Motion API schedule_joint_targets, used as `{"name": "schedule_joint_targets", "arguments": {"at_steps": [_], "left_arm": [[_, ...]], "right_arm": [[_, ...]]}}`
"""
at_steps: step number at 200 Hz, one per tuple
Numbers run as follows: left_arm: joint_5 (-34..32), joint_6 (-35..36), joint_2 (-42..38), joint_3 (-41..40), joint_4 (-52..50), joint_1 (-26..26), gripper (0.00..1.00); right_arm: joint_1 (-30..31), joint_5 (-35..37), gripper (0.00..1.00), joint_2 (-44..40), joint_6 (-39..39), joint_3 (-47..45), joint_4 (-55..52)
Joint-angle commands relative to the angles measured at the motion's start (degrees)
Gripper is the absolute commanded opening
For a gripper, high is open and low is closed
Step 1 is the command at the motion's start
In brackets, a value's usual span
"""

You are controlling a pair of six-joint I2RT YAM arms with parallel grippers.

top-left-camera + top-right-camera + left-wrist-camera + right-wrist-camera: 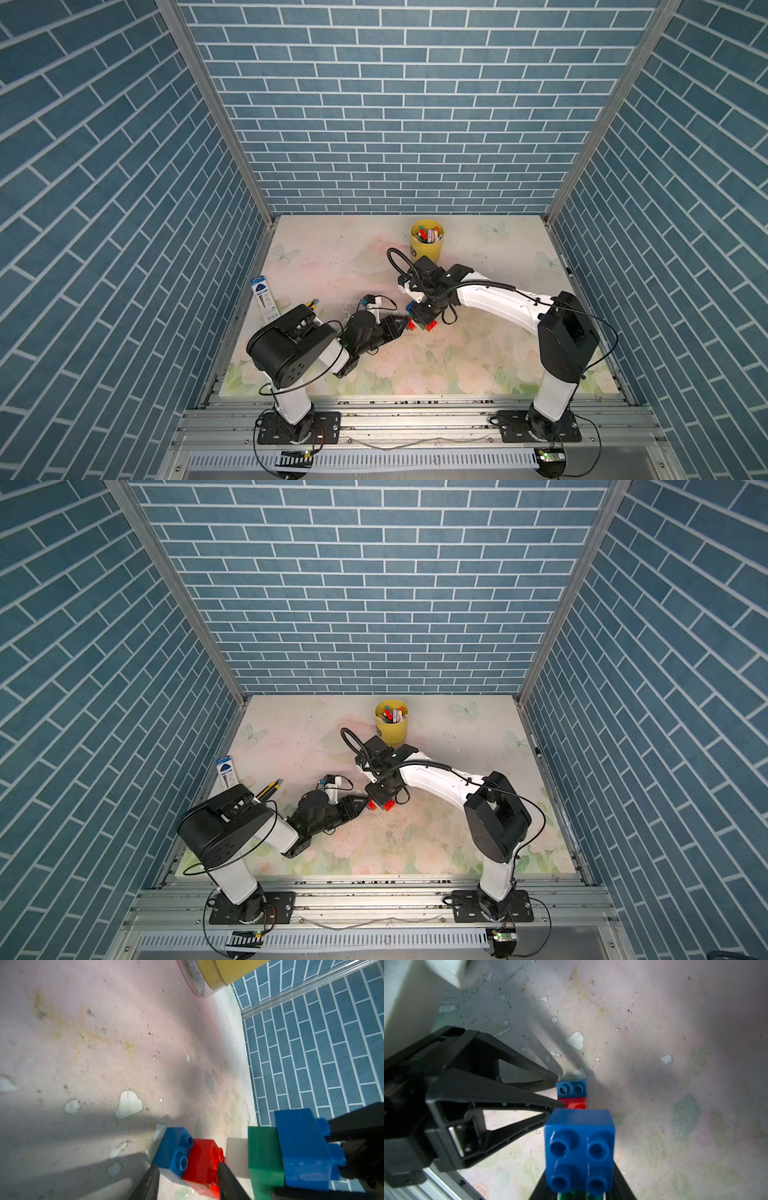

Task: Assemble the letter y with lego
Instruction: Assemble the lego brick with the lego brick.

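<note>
In the left wrist view a blue lego brick (pixel 174 1151) joined to a red one (pixel 202 1159) sits low over the table, and my left gripper (pixel 188 1167) is part open at this pair. Close beside it hangs a cluster of a blue brick (pixel 303 1147), a green brick (pixel 264 1153) and a white brick (pixel 236 1155). My right gripper (pixel 579 1186) is shut on that cluster, with the blue brick (pixel 579 1151) studs-up towards its camera. In both top views the grippers meet mid-table, left (pixel 405 324) and right (pixel 424 316), with red bricks (pixel 432 326) showing beneath them.
A yellow cup (pixel 427 240) of coloured sticks stands at the back of the floral table (pixel 478 365). A blue-and-white packet (pixel 263 297) and a yellow-handled knife (pixel 269 789) lie at the left edge by the left arm. Blue brick-pattern walls enclose three sides.
</note>
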Motion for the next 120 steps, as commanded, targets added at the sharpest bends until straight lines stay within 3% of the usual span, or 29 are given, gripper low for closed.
{"name": "schedule_joint_targets", "arguments": {"at_steps": [1,120], "left_arm": [[-2.3,1.4,3.0,-2.4,-14.6,0.2,0.47],[-2.3,1.4,3.1,-2.5,-14.5,0.2,0.46]], "right_arm": [[0.6,-2.2,0.21,1.0,2.4,-1.4,-0.8],[0.4,1.7,0.20,-3.4,4.3,-0.7,-1.1]]}}
